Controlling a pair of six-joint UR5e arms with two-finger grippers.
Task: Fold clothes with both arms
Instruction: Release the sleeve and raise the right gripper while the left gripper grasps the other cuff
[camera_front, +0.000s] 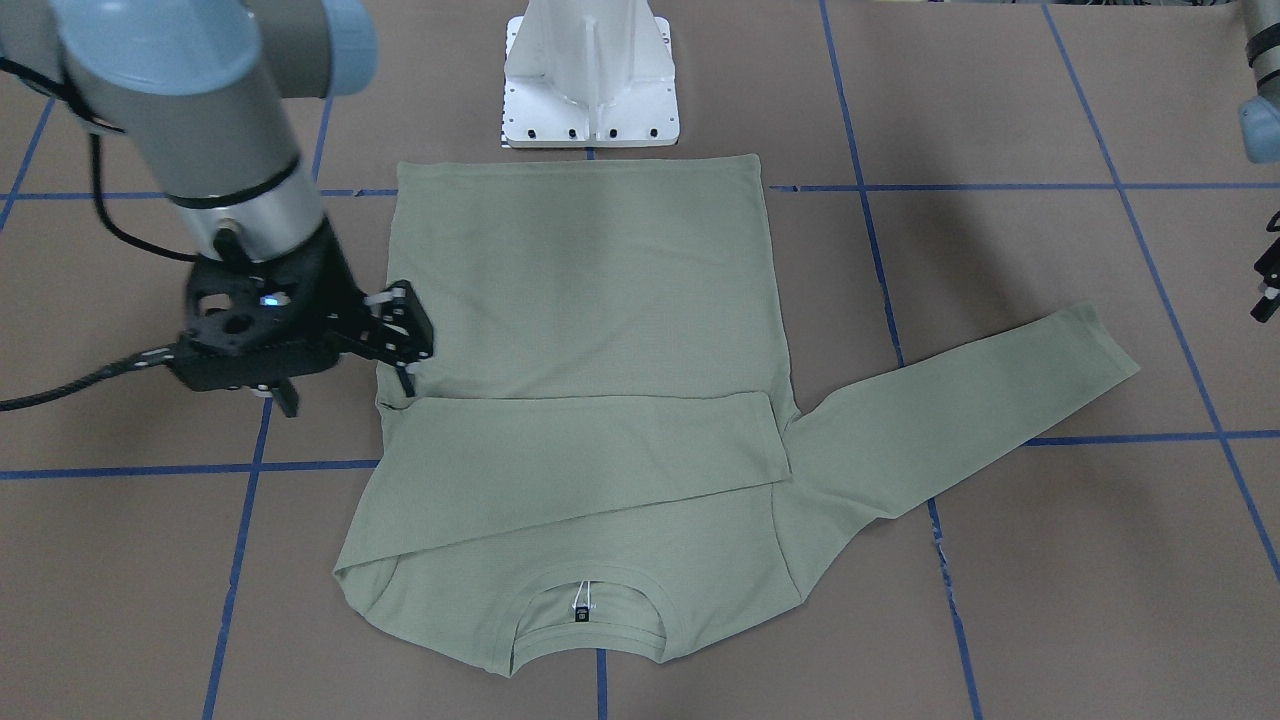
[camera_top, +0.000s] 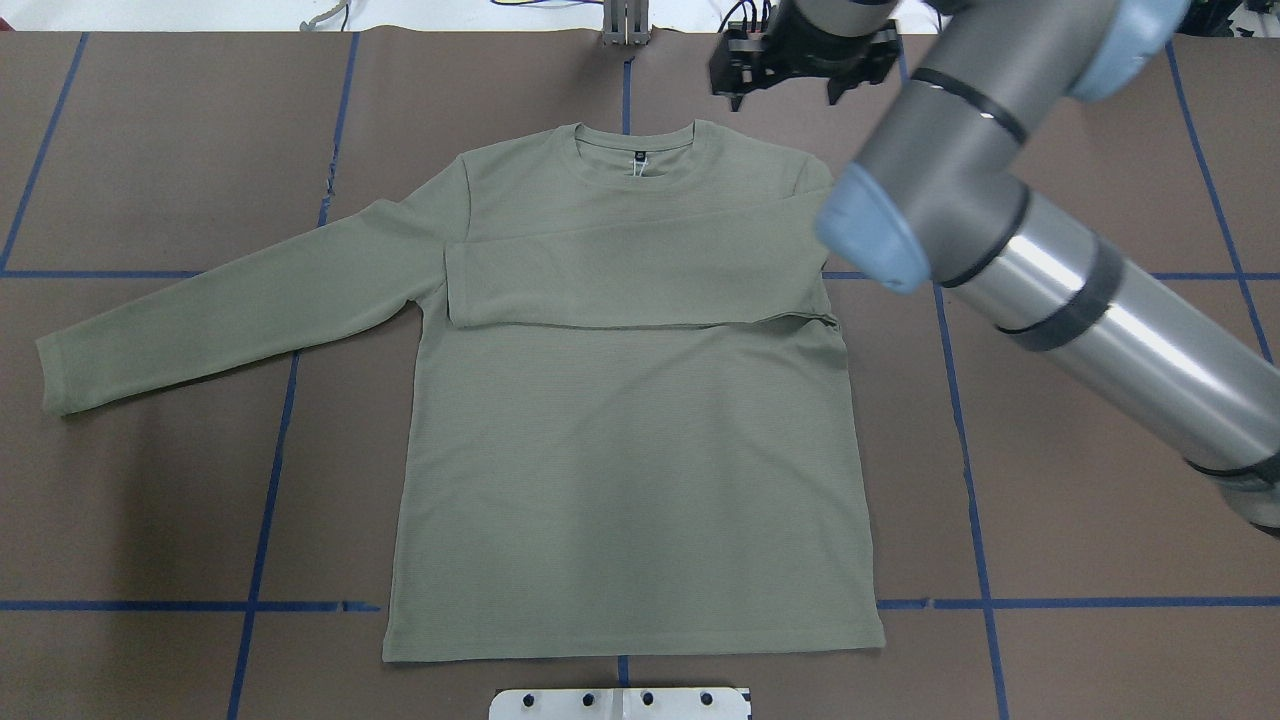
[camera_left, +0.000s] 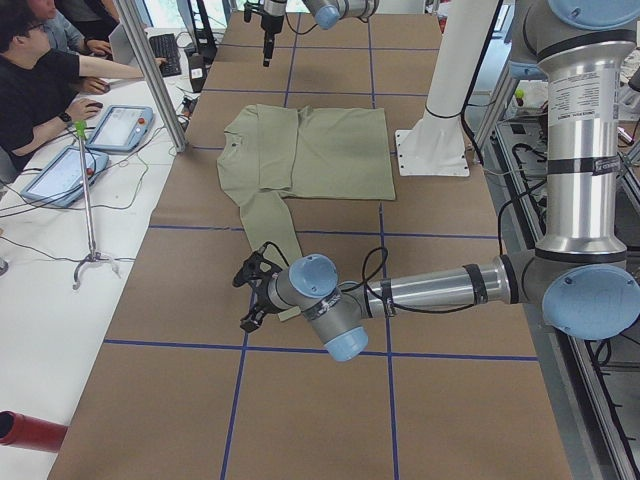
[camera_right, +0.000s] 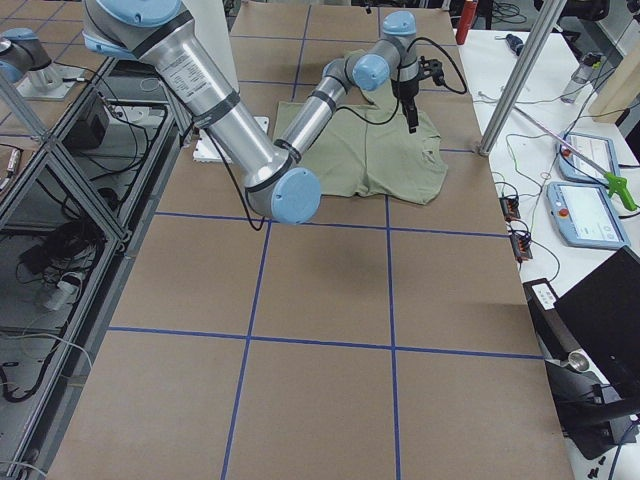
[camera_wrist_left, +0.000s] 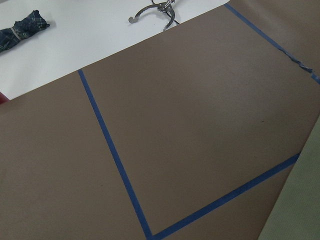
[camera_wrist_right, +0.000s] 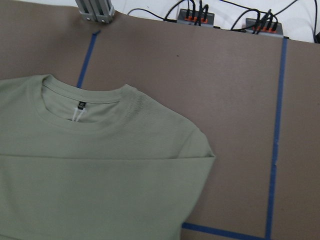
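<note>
The clothes are one sage-green long-sleeved shirt (camera_front: 590, 300) (camera_top: 630, 450), lying flat on the brown table with its neckline away from the robot's base. One sleeve (camera_top: 640, 270) is folded across the chest. The other sleeve (camera_top: 230, 310) (camera_front: 960, 410) stretches out toward my left side. My right gripper (camera_front: 400, 345) (camera_top: 787, 85) hovers open above the shirt's shoulder edge with nothing in it; its wrist view looks down on the collar (camera_wrist_right: 80, 107). My left gripper (camera_left: 250, 295) sits by the outstretched sleeve's cuff, and it is open.
The white pedestal base (camera_front: 590, 80) stands just behind the shirt's hem. Blue tape lines (camera_top: 960, 400) grid the table. On the far side, a person (camera_left: 40, 90) sits at a white desk with tablets (camera_left: 120, 125), and a metal post (camera_top: 625, 25) stands at the table edge.
</note>
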